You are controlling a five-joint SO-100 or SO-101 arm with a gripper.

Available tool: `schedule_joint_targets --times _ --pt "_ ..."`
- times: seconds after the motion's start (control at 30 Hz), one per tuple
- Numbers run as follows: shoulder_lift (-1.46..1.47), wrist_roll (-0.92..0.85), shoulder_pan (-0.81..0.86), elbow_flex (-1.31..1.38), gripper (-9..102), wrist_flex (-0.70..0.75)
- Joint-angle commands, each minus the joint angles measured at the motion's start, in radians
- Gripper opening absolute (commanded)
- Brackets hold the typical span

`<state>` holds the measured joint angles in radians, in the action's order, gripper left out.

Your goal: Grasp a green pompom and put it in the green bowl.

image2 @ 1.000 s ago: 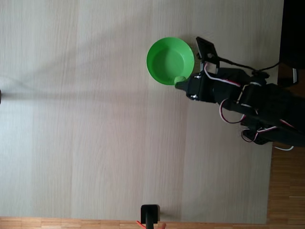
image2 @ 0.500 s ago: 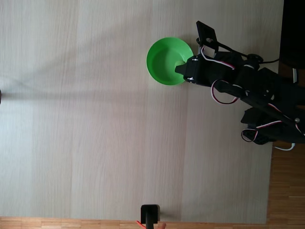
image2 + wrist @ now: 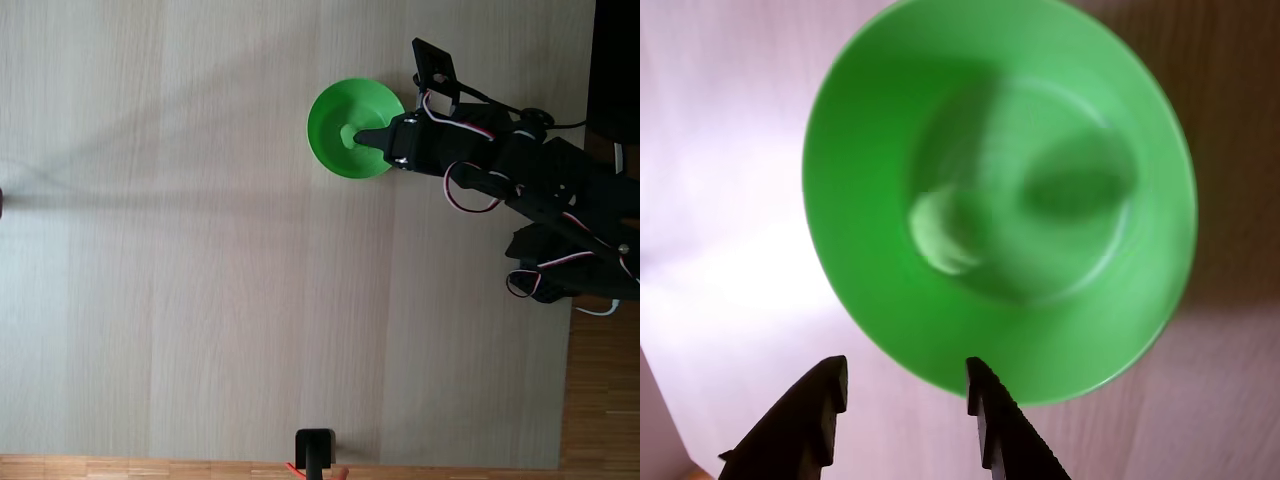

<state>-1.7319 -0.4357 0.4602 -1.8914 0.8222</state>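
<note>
Above the green bowl (image 3: pixel 1000 200) on the table (image 3: pixel 200 250), the gripper (image 3: pixel 905 385) hangs with fingers apart; the green pompom (image 3: pixel 347 137) lies inside

A pale wood-grain bench (image 3: pixel 200 250) carries the green bowl (image 3: pixel 335 115) a little right of centre, toward the top in the fixed view, under the gripper.

Black arm (image 3: pixel 520 190), red-white cables (image 3: pixel 468 205)
</note>
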Motion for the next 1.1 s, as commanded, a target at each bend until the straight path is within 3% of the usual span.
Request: schedule_joint_targets --times 0.0,0.4,0.63,1.07 --pt "-0.017 -0.008 0.002 0.034 14 -0.017" --pt "-0.337 0.008 -0.207 -0.109 13 0.058" --pt "-0.620 0.017 -0.339 -0.360 -1 0.063" --pt "-1.037 0.354 -0.494 -0.719 0 0.063"
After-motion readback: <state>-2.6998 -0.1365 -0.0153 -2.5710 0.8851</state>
